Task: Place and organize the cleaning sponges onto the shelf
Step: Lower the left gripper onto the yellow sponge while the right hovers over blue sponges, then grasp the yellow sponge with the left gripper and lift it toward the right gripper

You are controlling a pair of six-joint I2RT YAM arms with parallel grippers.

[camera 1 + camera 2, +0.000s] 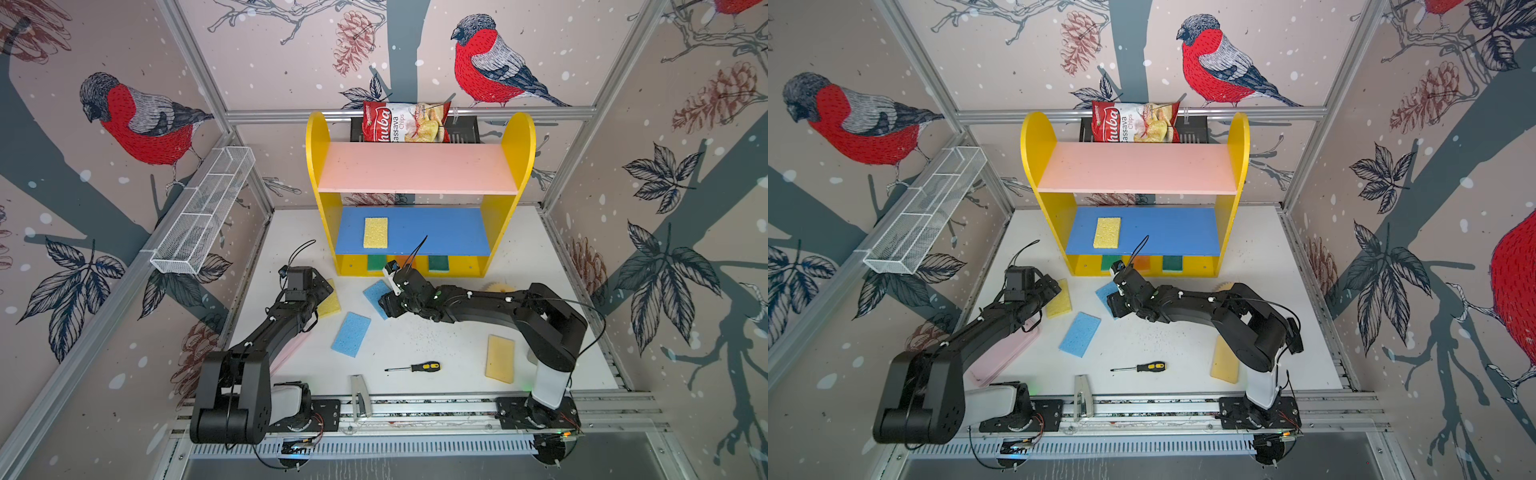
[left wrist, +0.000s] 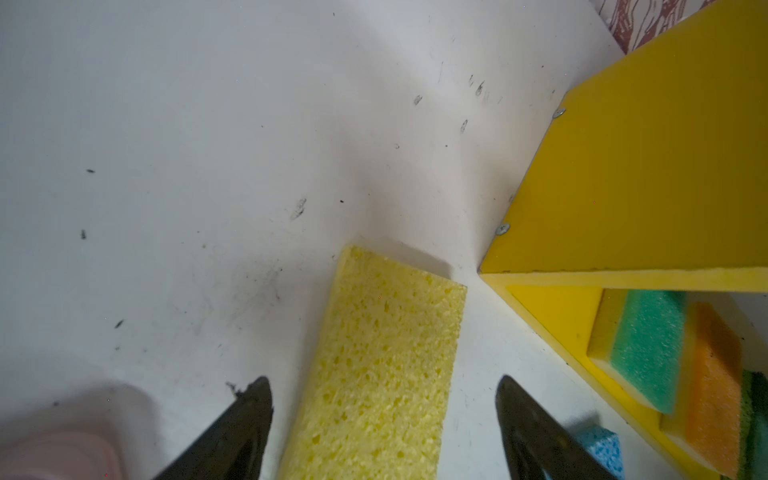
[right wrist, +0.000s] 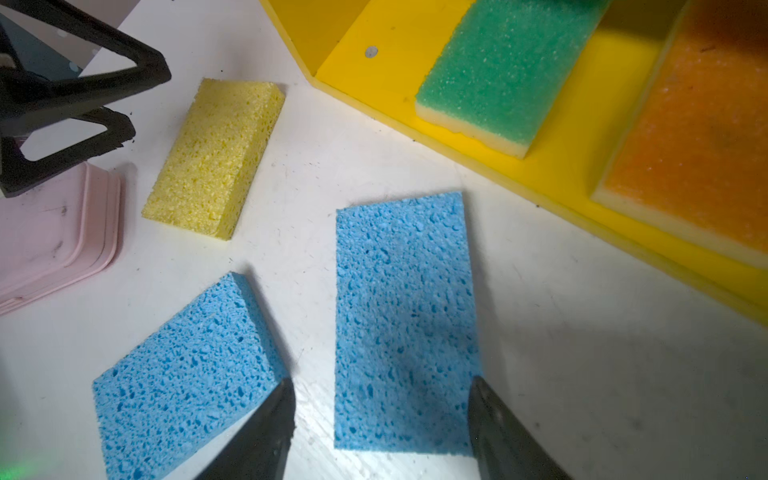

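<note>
One chips bag (image 1: 405, 122) behind shelf (image 1: 415, 168): "Cassava Chips", brand maybe "huba".

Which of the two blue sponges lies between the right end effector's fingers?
The blue sponge nearer the shelf; the other blue sponge lies beside it, toward the screwdriver.

Robot lab test cell, not a lived-in room. An aluminium frame (image 1: 270, 114) boxed in a white desk (image 1: 415, 332). The walls were printed panels (image 1: 141, 120) of bullfinches and pine cones. A black left arm (image 1: 266, 332) and right arm (image 1: 490, 303) stood bolted to a slotted rail (image 1: 436, 405) with loose wiring. Props were a mixed lot: yellow shelf (image 1: 328, 216), chip bag (image 1: 405, 122), screwdriver (image 1: 424, 367), wire tray (image 1: 203, 212).
</note>
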